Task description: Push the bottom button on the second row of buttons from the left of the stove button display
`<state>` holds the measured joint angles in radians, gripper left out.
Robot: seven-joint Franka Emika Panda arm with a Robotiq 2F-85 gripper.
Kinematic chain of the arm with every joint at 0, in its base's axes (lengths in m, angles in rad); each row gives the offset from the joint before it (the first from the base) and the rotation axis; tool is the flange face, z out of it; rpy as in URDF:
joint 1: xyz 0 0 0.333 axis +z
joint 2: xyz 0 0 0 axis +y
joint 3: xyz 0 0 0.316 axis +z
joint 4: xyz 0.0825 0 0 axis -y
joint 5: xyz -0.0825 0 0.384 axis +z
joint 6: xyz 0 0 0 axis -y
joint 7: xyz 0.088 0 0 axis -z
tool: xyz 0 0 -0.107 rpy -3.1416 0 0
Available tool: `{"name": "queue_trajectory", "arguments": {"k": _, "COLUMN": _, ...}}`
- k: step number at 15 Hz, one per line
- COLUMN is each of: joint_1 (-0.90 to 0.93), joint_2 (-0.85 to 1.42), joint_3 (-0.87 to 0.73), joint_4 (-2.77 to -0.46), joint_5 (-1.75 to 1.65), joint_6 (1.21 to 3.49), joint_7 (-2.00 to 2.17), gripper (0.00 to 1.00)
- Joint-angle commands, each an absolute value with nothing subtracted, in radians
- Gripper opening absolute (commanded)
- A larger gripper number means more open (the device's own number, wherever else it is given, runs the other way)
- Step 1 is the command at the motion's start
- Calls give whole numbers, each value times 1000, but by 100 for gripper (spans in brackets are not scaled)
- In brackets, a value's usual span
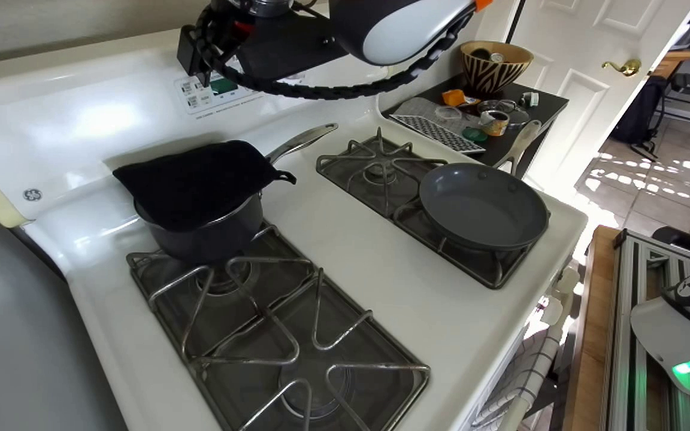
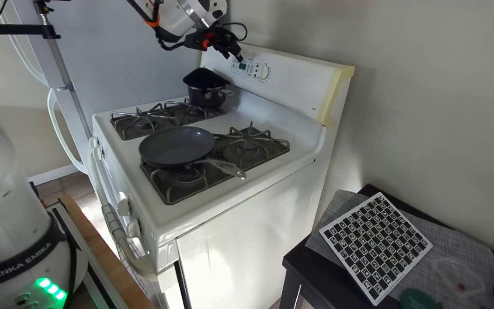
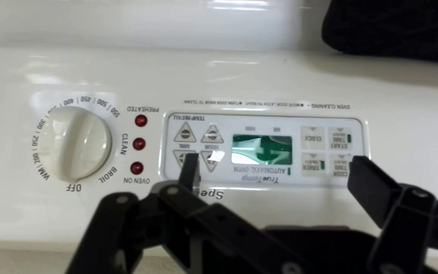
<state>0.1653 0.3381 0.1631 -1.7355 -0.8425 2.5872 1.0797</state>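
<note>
The stove button display (image 3: 262,129) sits on the white backguard (image 2: 290,77) of a gas stove (image 1: 345,239); the wrist view shows it upside down, large enough to read. There the CLOCK button (image 3: 312,137) and TIMER button (image 3: 313,164) lie right of a green screen (image 3: 262,149), triangular buttons (image 3: 212,134) left of it. The gripper (image 3: 276,161) is in front, its fingers (image 3: 375,190) spread wide apart, one overlapping a triangular button, the other a corner of the display. Whether they touch it cannot be told. Farther left are three red lights (image 3: 139,144) and an oven dial (image 3: 76,142).

In an exterior view the arm (image 1: 411,30) covers part of the display. Both exterior views show a dark saucepan (image 1: 219,239) under black cloth (image 1: 201,179) on the left grate (image 1: 266,311) and a gray frying pan (image 2: 178,146) on the right grate (image 1: 384,170). A zebra-patterned bowl (image 1: 492,75) appears only in an exterior view, on a black side table (image 1: 548,103).
</note>
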Motion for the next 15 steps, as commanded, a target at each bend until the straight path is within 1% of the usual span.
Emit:
{"name": "queue_trajectory", "arguments": {"k": 1, "joint_1": 222, "joint_2": 275, "joint_3": 109, "joint_4": -1800, "joint_5": -799, "joint_6": 2548, "joint_7": 1097, "gripper": 100}}
{"name": "queue_trajectory", "arguments": {"k": 10, "joint_1": 262, "joint_2": 211, "joint_3": 93, "joint_4": -1859, "joint_5": -819, "joint_6": 2508, "joint_7": 1158, "gripper": 100}}
{"name": "queue_trajectory", "arguments": {"k": 15, "joint_1": 272, "joint_2": 184, "joint_3": 103, "joint_4": -1872, "joint_5": -820, "joint_6": 2449, "joint_7": 1194, "gripper": 100}}
